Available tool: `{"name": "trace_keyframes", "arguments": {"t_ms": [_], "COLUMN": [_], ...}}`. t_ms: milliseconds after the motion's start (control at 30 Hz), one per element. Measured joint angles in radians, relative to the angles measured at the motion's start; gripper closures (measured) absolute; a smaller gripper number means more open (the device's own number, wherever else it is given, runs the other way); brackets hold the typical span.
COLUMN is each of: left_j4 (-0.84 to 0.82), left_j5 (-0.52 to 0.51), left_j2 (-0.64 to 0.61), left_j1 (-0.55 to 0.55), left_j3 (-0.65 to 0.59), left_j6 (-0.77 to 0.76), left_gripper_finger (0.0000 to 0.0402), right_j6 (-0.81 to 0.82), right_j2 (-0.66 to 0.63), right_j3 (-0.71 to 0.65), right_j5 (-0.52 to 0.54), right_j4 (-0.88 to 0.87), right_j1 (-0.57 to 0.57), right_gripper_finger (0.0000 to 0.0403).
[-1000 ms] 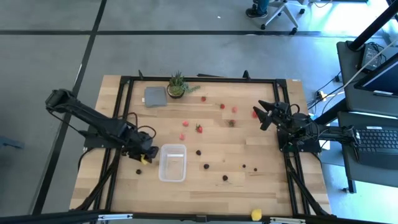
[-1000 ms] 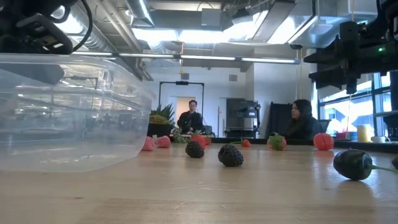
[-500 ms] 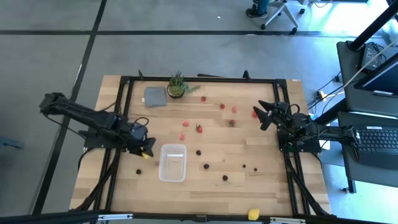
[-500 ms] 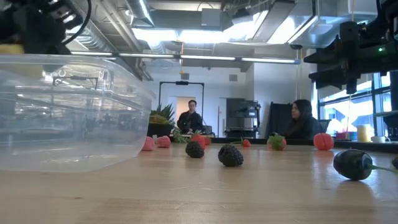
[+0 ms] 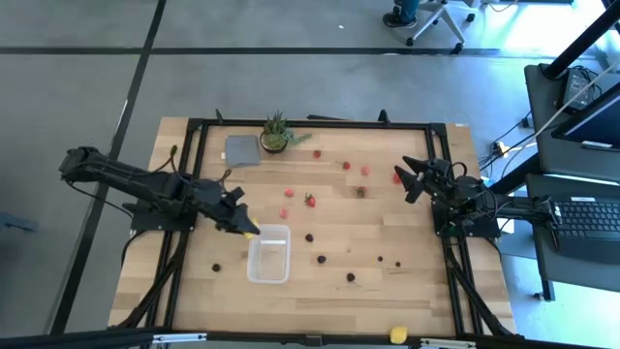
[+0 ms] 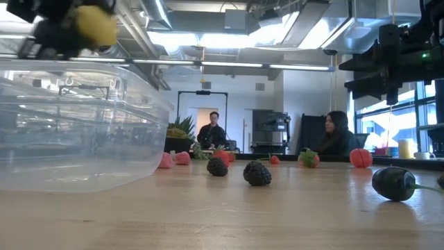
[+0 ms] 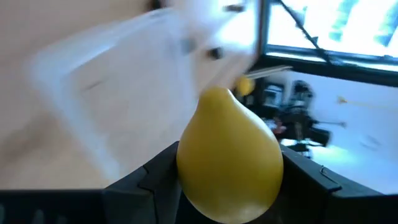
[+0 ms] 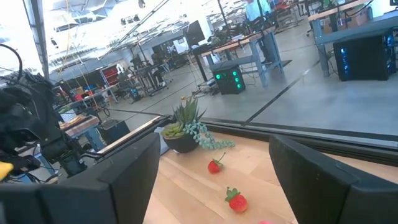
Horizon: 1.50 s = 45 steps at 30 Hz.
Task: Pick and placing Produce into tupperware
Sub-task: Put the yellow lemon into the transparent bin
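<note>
At the far left corner of the tupperware [image 5: 268,253], the left gripper [image 5: 244,229] holds a yellow lemon-like piece [image 5: 250,234] between its fingers, the jaws partly closed around it. The left arm stretches from the left edge of the table [image 5: 417,291] toward the middle, raised, with the gripper well above the rim of the tub. In the left wrist view the lemon piece [image 7: 229,155] fills the middle of the frame, with its narrow end turned away from the wrist and its long axis running along the fingers; the tub [image 7: 118,93] lies blurred behind it. The tub is a clear rectangle, and its long side runs from the far side of the table toward the near side. The low view shows what the high view cannot: the piece [image 6: 95,26] hangs above the rim of the tub [image 6: 83,125], not inside it. Red and dark pieces lie scattered on the wood between the tub and the right arm, and another yellow piece [image 5: 397,334] rests at the near edge. The right gripper [image 5: 405,178] waits near the right side of the table, raised, with its jaws wide apart and nothing between them. A green potted plant [image 5: 276,133] and a flat grey square [image 5: 241,149] stand at the far edge.
</note>
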Motion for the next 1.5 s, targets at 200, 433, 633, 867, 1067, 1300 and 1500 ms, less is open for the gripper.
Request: {"name": "trace_keyframes", "arguments": {"t_ms": [200, 433, 633, 867, 1067, 1300, 1500], "left_j4": [0.029, -0.021, -0.421, -0.588, -0.648, -0.668, -0.660], "left_j5": [-0.010, -0.013, -0.017, -0.086, -0.086, -0.086, -0.076], "left_j2": [0.171, 0.357, 0.505, 0.695, 0.830, 0.897, 0.898], "left_j1": [0.000, -0.007, -0.029, -0.068, -0.085, -0.099, -0.097], "left_j3": [0.051, 0.212, 0.429, 0.594, 0.668, 0.677, 0.677], "left_j6": [0.185, 0.486, 0.687, 0.787, 0.840, 0.858, 0.847], "left_gripper_finger": [0.0205, 0.0205, 0.0205, 0.0205, 0.0205, 0.0198, 0.0198], "right_j6": [0.026, 0.028, 0.028, 0.025, 0.020, 0.017, 0.016], "right_j2": [0.000, 0.000, 0.000, 0.000, 0.000, 0.000, 0.000], "right_j3": [0.000, 0.000, 0.000, 0.000, 0.000, 0.000, 0.000], "right_j5": [0.000, 0.000, 0.000, 0.000, 0.000, 0.000, 0.000], "right_j4": [-0.002, -0.001, 0.000, 0.000, -0.002, -0.002, -0.002], "right_j1": [0.000, 0.000, 0.000, 0.000, 0.000, 0.000, 0.000], "right_gripper_finger": [0.0100, 0.0100, 0.0100, 0.0100, 0.0100, 0.0100, 0.0100]}}
